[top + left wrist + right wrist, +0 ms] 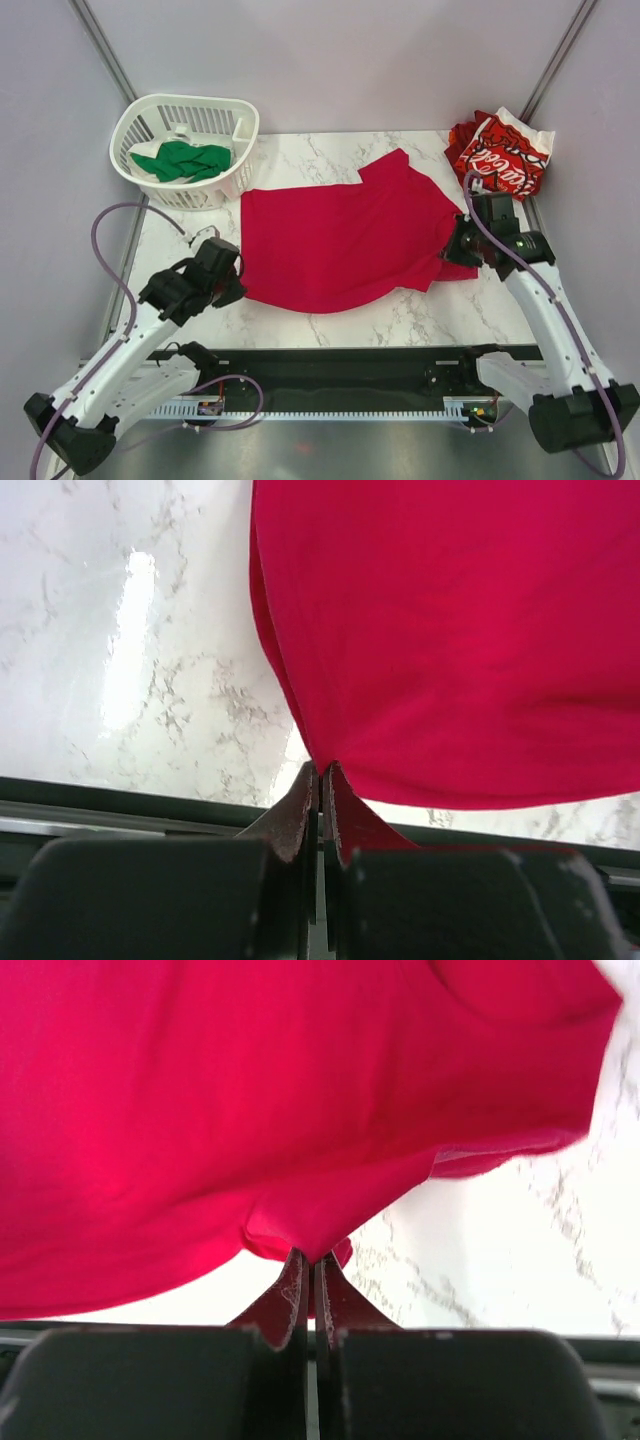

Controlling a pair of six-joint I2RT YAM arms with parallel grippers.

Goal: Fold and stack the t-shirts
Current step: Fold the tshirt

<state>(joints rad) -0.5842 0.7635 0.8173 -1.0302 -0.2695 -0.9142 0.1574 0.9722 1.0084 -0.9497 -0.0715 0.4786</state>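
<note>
The plain crimson-red t-shirt (345,235) lies spread on the marble table, one sleeve pointing to the back. My left gripper (238,284) is shut on its near left corner; the left wrist view shows the cloth (450,630) pinched at the gripper (321,768). My right gripper (452,252) is shut on its right edge; the right wrist view shows a bunched fold (300,1110) at the gripper (311,1257). The red-and-white lettered t-shirt (502,155) lies crumpled at the back right corner. The green t-shirt (183,160) lies in the basket.
A white slatted basket (222,180) stands at the back left, touching the table's left edge, with a white item beside the green cloth. Bare marble (430,310) shows along the front of the table. Grey walls close in the sides and back.
</note>
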